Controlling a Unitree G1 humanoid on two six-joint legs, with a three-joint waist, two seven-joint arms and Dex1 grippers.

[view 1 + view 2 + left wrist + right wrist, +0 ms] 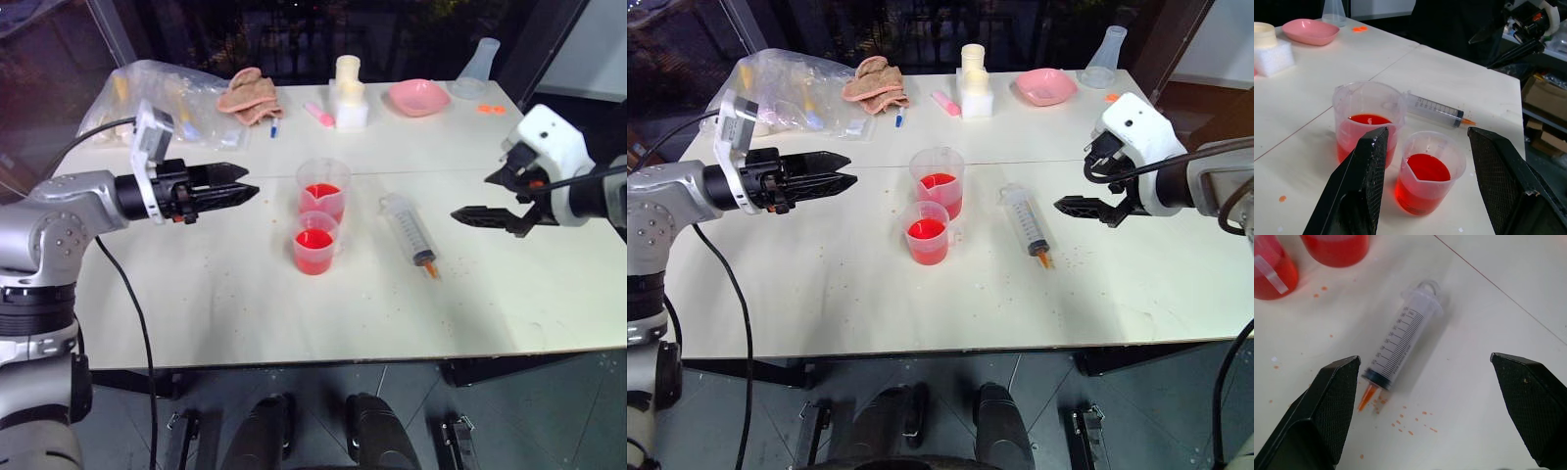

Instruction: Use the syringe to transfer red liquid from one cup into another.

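Two clear cups stand mid-table, the taller cup (323, 189) behind the shorter cup (315, 243). Each holds red liquid (1423, 167) in its lower part. Just right of them the syringe (409, 231) lies flat on the table, plunger pushed in, orange tip (1366, 397) toward the front edge. My left gripper (245, 184) hovers left of the cups, pointing level at them, open and empty. To the right of the syringe, my right gripper (470, 196) tilts down toward it, open and empty, and the syringe (1398, 347) shows between its fingers (1337, 391).
Along the back edge are a plastic bag (157, 98), a pinkish cloth (251, 94), a pink marker (318, 114), a white foam block (351, 110), a pink bowl (418, 96) and a clear flask (477, 69). Small orange drops (1400, 423) spot the table near the syringe tip.
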